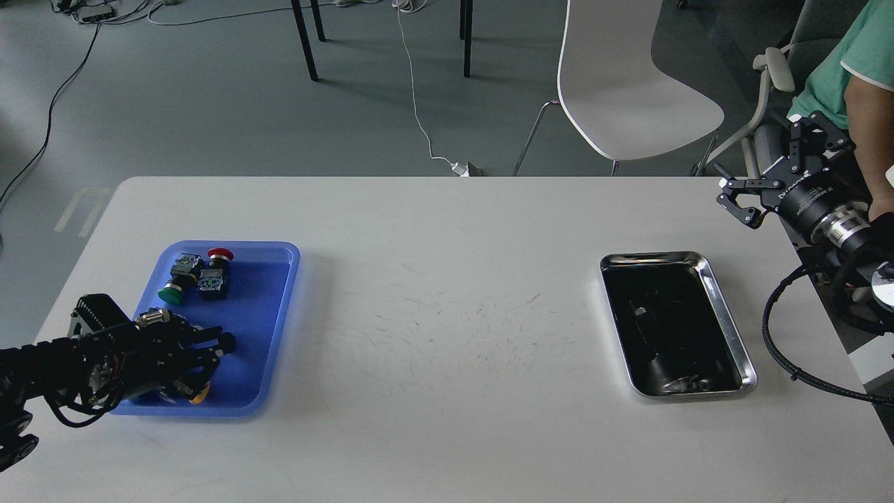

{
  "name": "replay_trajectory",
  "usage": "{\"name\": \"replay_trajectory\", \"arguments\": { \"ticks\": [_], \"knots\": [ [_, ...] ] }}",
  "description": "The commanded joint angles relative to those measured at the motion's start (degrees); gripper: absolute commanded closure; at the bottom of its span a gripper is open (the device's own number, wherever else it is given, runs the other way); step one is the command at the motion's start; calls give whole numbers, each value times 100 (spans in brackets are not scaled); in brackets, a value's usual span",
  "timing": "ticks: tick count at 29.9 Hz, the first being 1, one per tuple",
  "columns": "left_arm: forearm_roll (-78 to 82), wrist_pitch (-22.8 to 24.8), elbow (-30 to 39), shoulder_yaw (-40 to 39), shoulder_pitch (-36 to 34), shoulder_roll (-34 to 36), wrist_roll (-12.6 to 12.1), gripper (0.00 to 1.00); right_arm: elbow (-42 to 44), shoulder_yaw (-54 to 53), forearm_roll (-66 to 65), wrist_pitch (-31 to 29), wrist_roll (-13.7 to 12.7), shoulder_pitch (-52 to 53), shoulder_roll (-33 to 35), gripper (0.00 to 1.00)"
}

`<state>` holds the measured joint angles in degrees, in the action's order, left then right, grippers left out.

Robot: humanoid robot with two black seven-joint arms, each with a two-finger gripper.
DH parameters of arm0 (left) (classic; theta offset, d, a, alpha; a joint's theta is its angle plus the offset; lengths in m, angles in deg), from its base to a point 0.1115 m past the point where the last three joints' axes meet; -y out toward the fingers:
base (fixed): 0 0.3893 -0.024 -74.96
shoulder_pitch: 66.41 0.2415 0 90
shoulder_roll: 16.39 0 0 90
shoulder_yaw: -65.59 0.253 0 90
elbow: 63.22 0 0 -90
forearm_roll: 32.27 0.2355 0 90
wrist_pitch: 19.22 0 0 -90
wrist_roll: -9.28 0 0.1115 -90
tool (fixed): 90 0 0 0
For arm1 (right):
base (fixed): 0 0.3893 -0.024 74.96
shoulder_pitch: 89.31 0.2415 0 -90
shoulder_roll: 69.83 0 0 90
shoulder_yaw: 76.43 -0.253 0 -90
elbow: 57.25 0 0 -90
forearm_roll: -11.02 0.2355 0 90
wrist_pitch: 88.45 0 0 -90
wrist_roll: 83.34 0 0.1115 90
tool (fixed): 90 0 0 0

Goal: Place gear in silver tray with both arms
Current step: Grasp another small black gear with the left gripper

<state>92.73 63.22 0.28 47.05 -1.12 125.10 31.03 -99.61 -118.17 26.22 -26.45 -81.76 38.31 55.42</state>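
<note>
The small black gear (225,341) lies in the blue plastic tray (258,314) at the left of the white table. My left gripper (218,341) reaches in from the left over the tray, and its two fingers are closed in on the gear from either side. The silver tray (727,316) sits at the right of the table, its dark mirror bottom holding nothing. My right gripper (774,173) hangs open and empty above the table's far right edge, behind and to the right of the silver tray.
The blue tray also holds a red pushbutton (221,253), a green pushbutton (170,295) and a yellow part (198,397) under my left gripper. A white chair (628,91) stands behind the table. A person in green (848,63) sits at the far right.
</note>
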Motion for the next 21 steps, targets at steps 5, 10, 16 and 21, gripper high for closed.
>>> {"name": "replay_trajectory", "arguments": {
  "ticks": [5, 10, 16, 21],
  "knots": [
    [1, 9, 5, -9, -33, 36, 13, 90, 0, 0, 0, 0, 0, 9, -1, 4],
    [-106, 18, 5, -35, -173, 53, 93, 91, -9, 0, 0, 0, 0, 17, -10, 4],
    [-660, 62, 197, -44, -560, 333, 119, 91, -26, 0, -9, 0, -8, 35, 42, 4],
    [-1038, 421, 926, -62, -1078, 545, 67, 91, 17, 0, -9, 0, -8, 44, 78, 4]
  ]
}}
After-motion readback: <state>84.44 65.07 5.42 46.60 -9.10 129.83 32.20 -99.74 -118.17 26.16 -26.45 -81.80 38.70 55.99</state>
